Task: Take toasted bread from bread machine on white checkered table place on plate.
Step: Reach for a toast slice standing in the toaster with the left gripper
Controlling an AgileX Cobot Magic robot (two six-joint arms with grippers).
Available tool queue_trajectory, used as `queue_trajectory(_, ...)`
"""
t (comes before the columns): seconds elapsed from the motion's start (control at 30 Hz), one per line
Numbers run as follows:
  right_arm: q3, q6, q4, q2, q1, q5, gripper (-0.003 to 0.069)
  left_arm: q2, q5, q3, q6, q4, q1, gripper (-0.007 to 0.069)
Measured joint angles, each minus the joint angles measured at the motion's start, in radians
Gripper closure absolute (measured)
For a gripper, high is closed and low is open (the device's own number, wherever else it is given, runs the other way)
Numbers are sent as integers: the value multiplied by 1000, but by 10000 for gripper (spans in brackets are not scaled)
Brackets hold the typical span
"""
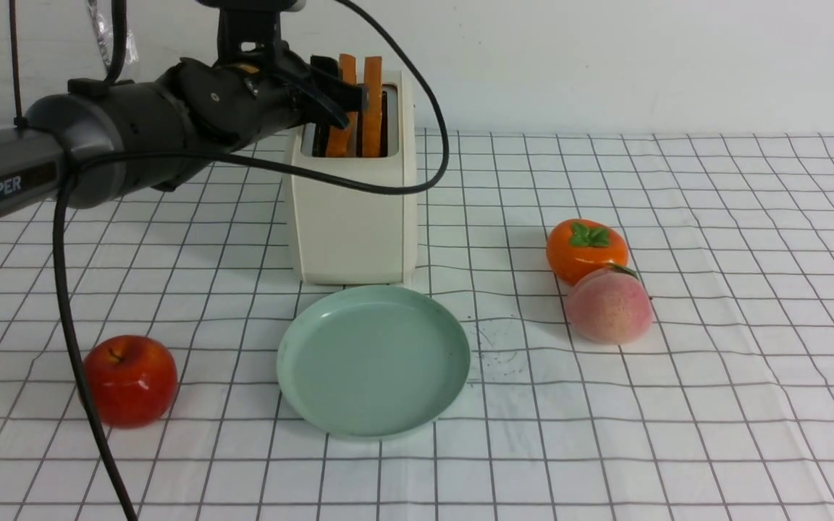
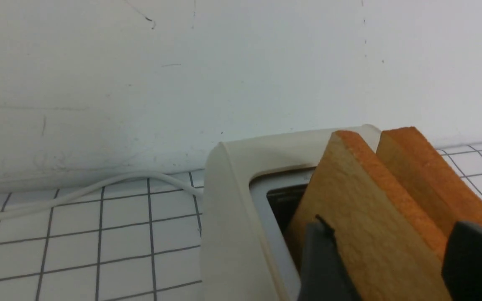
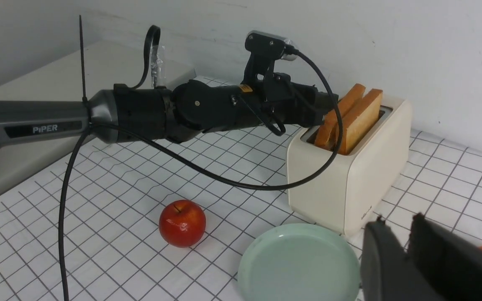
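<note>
Left gripper (image 2: 389,234) is up at the bread machine (image 1: 352,224), upper middle of the front view, w/ both slices of toasted bread (image 1: 371,108) standing in the slots and poking out the top. In the left wrist view its fingers (image 2: 322,263) sit apart either side of the nearer slice (image 2: 362,217); can't tell if the pads touch it yet, but it doesn't look clamped. Right gripper (image 3: 408,246) hangs at the lower right of its own view, fingers pretty much together, holding nothing. So imo the step is the grab on slice one. To do it well: close squarely on the flat faces, not the crust edge, low enough to get decent bite, and don't catch the 2nd slice behind it. Then pull straight up along the slot so the bread doesn't jam or tip the whole box. The plate (image 1: 373,362) sits bare just in front of the machine, lower middle of the front view on the white checkered table (image 1: 677,405), so it's a short carry. The apple (image 1: 129,380) at lower left is well clear, prob no issue.
</note>
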Motion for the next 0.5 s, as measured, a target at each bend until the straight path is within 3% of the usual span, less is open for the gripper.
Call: queue_trajectory(0.5,0,0,1,0,0,0,553,-10,129,-2,20,2,-2,240)
